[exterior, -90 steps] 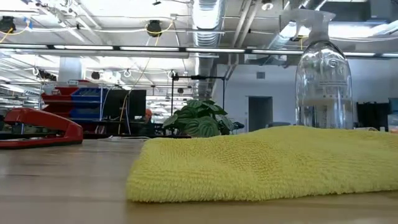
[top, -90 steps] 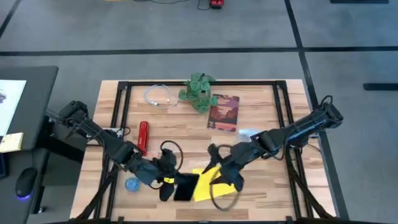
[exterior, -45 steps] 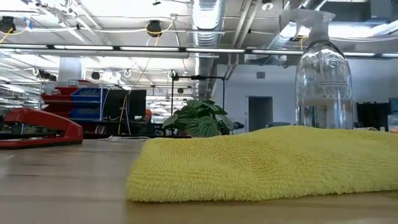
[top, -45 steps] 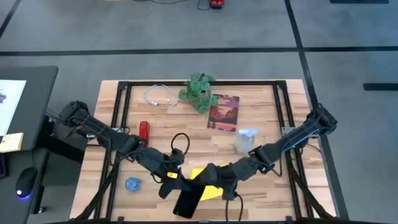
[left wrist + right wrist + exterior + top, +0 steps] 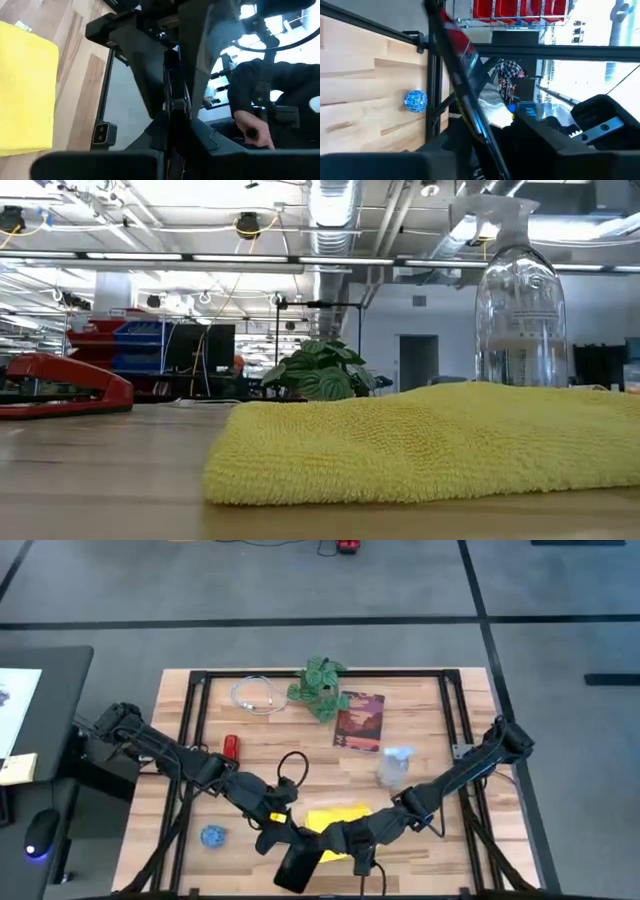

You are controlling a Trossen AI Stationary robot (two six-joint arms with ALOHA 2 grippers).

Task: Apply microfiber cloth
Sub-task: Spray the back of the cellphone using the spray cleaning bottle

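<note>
- Yellow cloth [image 5: 338, 819] lies flat on the table [image 5: 420, 720], near edge, centre; in the low view [image 5: 420, 442] it sits as a folded pad, nothing pressing on it there.
- Black phone [image 5: 299, 865] is held up at the near edge, just left of the cloth, tilted, overlapping the cloth's near-left corner from above.
- Left hand [image 5: 283, 841] is at the phone's far end, and in its wrist view the fingers [image 5: 150, 90] are pressed against a thin dark slab, so it looks to be pinching the phone.
- Right hand [image 5: 345, 840] is at the phone's right side, over the cloth's near edge; its wrist view shows the phone's edge running across, cannot tell whether the fingers grip it.
- Step, as a judgement: phone is being positioned against the cloth, wiping not clearly begun.
- Next move calls for 1 hand steadying the phone, the other taking the cloth and rubbing it on the screen, or lowering the phone face down onto the cloth.
- Spray bottle [image 5: 392, 766], red stapler [image 5: 230, 747], book [image 5: 360, 721], plant [image 5: 320, 686] and blue ball [image 5: 212, 836] stand well apart.
</note>
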